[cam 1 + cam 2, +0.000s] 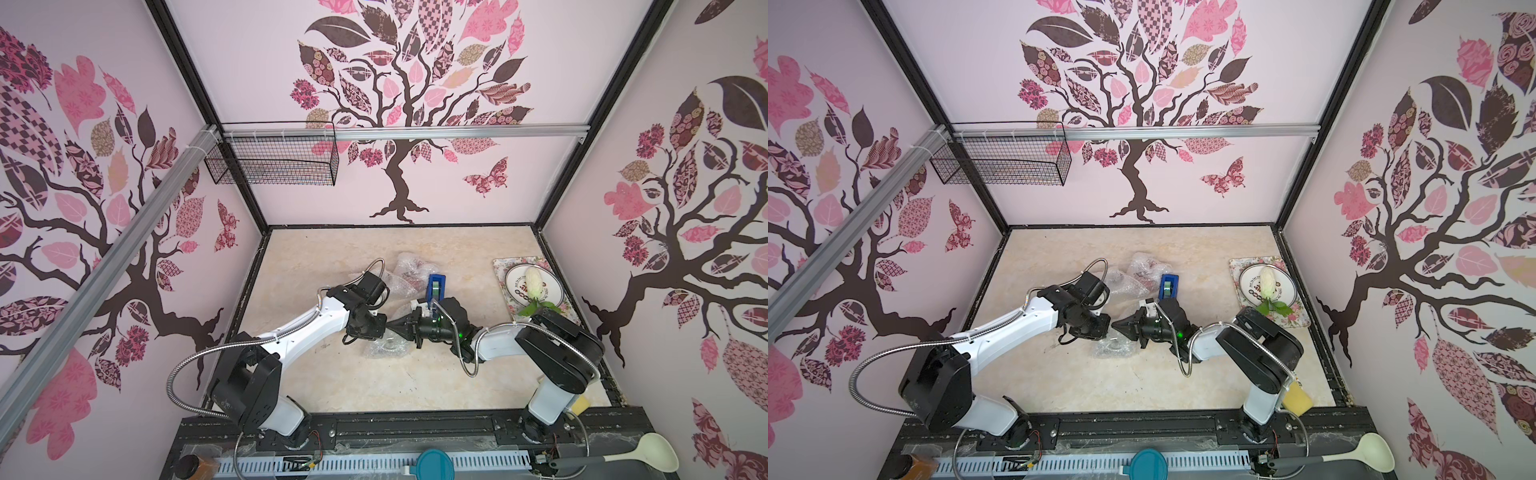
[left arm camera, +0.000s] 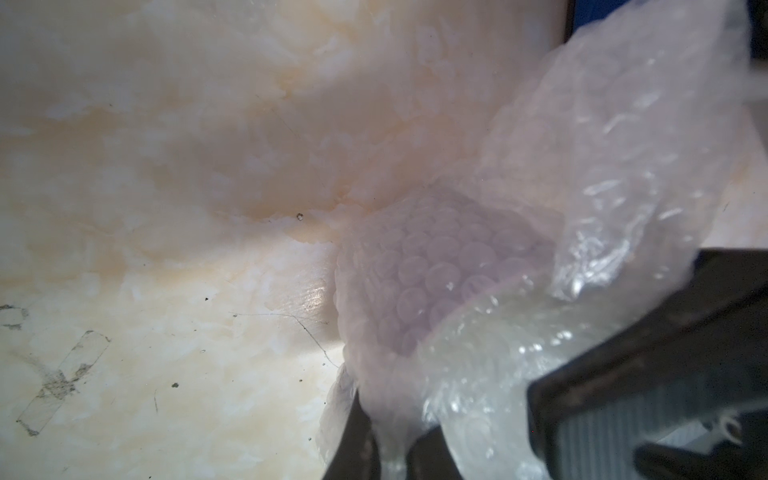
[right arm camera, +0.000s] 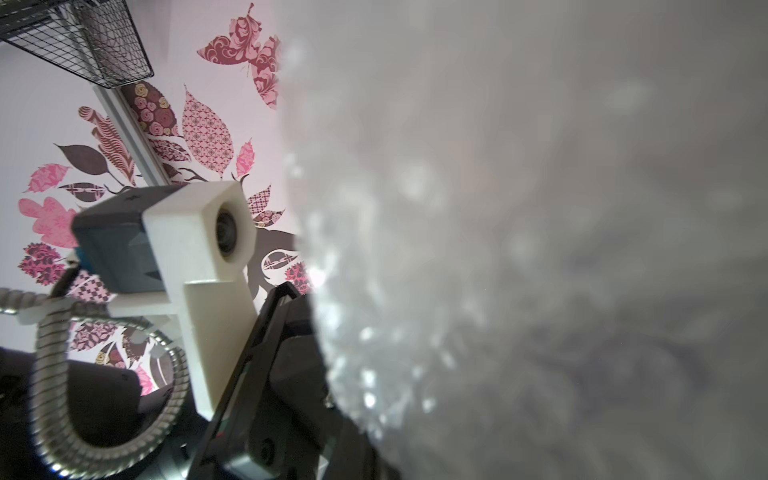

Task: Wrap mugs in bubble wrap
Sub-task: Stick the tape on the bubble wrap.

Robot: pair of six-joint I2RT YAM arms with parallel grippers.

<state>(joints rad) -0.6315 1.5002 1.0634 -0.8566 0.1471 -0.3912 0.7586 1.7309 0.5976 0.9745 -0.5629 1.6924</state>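
A pale lavender mug (image 2: 440, 282) lies on the table inside crinkly clear bubble wrap (image 2: 615, 158). In both top views it is the bundle (image 1: 384, 347) (image 1: 1115, 347) under the two wrists. My left gripper (image 2: 392, 453) is shut, pinching a fold of wrap between its dark fingers (image 2: 357, 436). My right gripper (image 1: 391, 326) (image 1: 1116, 325) points left with its jaws together. A lifted flap of the wrap (image 3: 540, 249) lies over it and hides its tips in the right wrist view. Two more wrapped bundles (image 1: 409, 268) (image 1: 388, 282) sit behind, one showing red.
A blue tape dispenser (image 1: 436, 289) stands just behind the right wrist. At the right, a floral tray (image 1: 503, 266) holds a plate (image 1: 515, 278) and a white flower. A yellow sponge (image 1: 582, 405) lies by the right arm's base. A wire basket (image 1: 274, 160) hangs on the back wall.
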